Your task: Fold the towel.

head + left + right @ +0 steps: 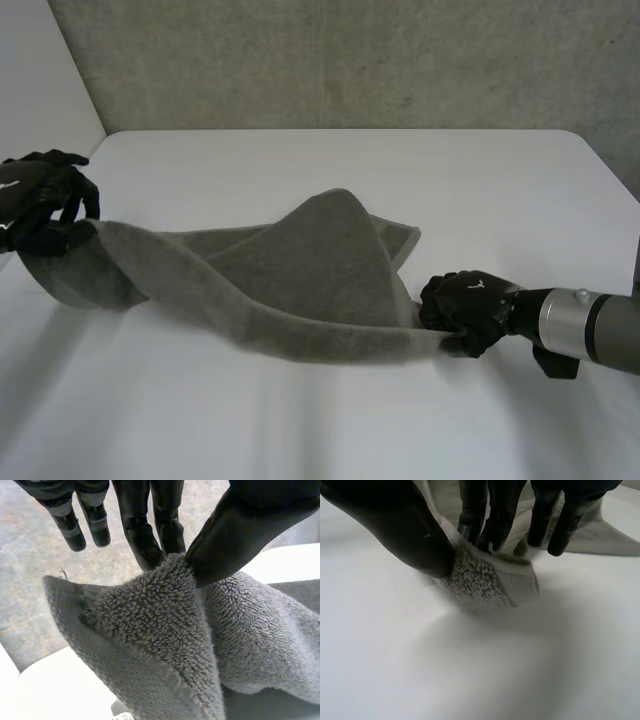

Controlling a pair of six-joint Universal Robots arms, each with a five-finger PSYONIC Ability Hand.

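A grey towel (300, 270) stretches across the white table (330, 420), bunched into a peak at its middle. My left hand (45, 205) holds the towel's left corner lifted above the table's left edge; in the left wrist view the thumb (235, 535) and fingers (150, 535) pinch that corner of the towel (160, 625). My right hand (465, 310) is low on the table at the towel's right front corner. In the right wrist view its thumb (405, 530) and fingers (490, 515) pinch the towel corner (485, 580) against the table.
The table's far half (340, 160) is bare up to a grey wall (350, 60). Bare table surface lies in front of the towel. The table's left edge runs close under my left hand.
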